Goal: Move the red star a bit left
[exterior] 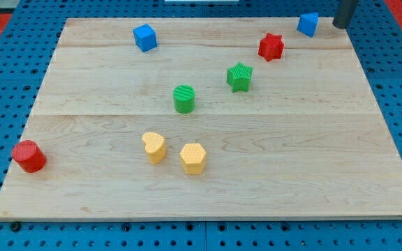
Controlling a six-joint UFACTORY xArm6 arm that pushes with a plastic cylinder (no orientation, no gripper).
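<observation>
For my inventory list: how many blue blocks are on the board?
2. One blue cube sits near the view's top, left of centre. Another blue block sits at the top right corner, just left of my tip. None seems hidden.

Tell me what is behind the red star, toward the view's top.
Behind the red star lies bare wooden board. The blue block and my tip stand further toward the view's right. Nothing there is covered.

One camera looks steeply down over the whole wooden board (208, 188).
</observation>
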